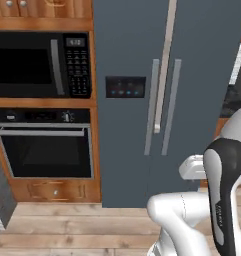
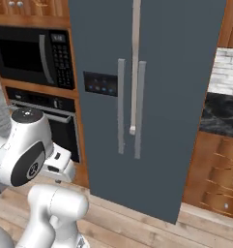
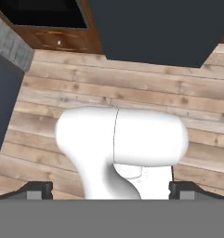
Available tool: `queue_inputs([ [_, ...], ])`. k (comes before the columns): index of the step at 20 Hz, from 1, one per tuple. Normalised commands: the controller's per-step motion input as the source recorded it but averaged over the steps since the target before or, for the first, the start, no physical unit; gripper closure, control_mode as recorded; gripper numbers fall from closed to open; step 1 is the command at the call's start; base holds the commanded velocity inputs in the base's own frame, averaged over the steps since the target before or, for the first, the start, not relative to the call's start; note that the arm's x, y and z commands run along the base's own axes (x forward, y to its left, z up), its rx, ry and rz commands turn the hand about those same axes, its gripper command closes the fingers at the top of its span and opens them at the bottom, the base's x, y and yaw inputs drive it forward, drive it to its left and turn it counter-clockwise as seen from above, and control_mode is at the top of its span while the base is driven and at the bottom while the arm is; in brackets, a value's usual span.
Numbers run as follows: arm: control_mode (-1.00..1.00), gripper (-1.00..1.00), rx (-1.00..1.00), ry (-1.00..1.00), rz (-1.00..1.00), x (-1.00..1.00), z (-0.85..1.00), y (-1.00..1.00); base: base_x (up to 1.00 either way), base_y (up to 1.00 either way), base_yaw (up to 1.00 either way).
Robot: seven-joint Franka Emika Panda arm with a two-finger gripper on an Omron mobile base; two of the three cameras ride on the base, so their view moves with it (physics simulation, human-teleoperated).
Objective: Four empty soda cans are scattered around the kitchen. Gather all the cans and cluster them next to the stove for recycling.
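The kitchen here is a run of tall fittings over a pale wood plank floor (image 1: 67, 225). Largest is a slate-grey two-door refrigerator (image 1: 142, 50), standing straight ahead of the base, with long silvery handles (image 2: 137, 63) at the door seam and a small dark dispenser panel (image 1: 125, 87) on its left door. To its left, brown wood cabinets (image 1: 94, 150) frame a black microwave (image 1: 39, 65) with a keypad, and below that a black built-in wall oven (image 1: 44, 147) with a glass door and a drawer beneath. To the fridge's right, the right base view gives a strip of black veined marble counter (image 2: 219, 114) under white-grey brick wall (image 2: 226, 72), with wooden drawers (image 2: 219, 174) below it.

The robot's own white arm blocks the lower corner of both base views. The gripper (image 3: 111, 190) points down at the floor, its dark tips spread far apart at the hand view's lower edge, holding nothing.

No soda can or cooktop can be made out from this spot; the counter is cut off at the frame edge.
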Motion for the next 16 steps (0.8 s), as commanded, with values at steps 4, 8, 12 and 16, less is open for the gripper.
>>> queue_inputs([
  [4, 1.0, -1.0, 0.0, 0.0, 0.0, 0.0, 0.0, 0.0, 0.0, -1.0, 0.0],
  [8, 1.0, -1.0, 0.0, 0.0, 0.0, 0.0, 0.0, 0.0, 0.0, -1.0, 0.0],
  [12, 1.0, -1.0, 0.0, 0.0, 0.0, 0.0, 0.0, 0.0, 0.0, -1.0, 0.0],
  [16, 1.0, -1.0, 0.0, 0.0, 0.0, 0.0, 0.0, 0.0, 0.0, -1.0, 0.0],
])
